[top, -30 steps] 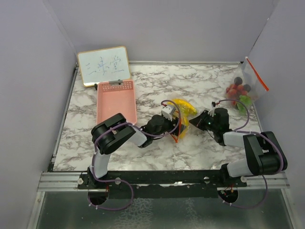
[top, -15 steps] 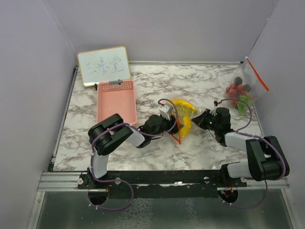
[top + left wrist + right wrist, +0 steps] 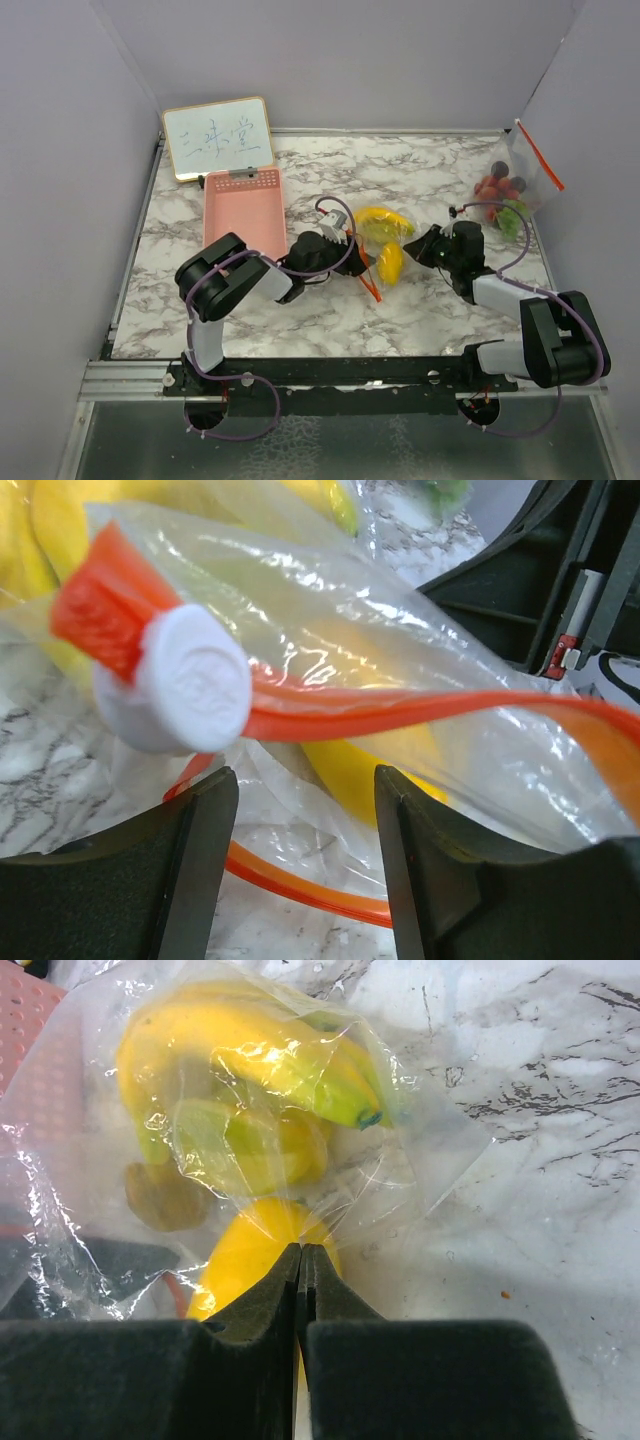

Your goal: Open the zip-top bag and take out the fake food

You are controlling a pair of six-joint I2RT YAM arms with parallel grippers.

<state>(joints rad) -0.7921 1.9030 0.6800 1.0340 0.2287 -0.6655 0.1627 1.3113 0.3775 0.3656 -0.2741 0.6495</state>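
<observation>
A clear zip-top bag (image 3: 385, 245) with an orange zip strip (image 3: 400, 715) and a white slider (image 3: 185, 685) lies mid-table. A yellow banana (image 3: 385, 222) and a yellow-orange lemon (image 3: 390, 262) are inside it; both also show in the right wrist view, the banana (image 3: 270, 1055) above the lemon (image 3: 255, 1260). My left gripper (image 3: 357, 262) is open at the bag's mouth, with the lower zip strip and loose plastic between its fingers (image 3: 300, 810). My right gripper (image 3: 418, 250) is shut, pinching the bag's plastic at its right side (image 3: 300, 1252).
A second zip-top bag (image 3: 520, 175) leans on the right wall, holding a red berry cluster (image 3: 490, 188), green bits (image 3: 513, 210) and dark purple bits (image 3: 500, 168). A pink basket (image 3: 243, 212) lies left of the bag. A whiteboard (image 3: 218, 137) stands at the back left.
My left gripper has drawn back to the left along the bag's mouth. The right gripper shifted slightly right with the plastic. More of the lemon shows.
</observation>
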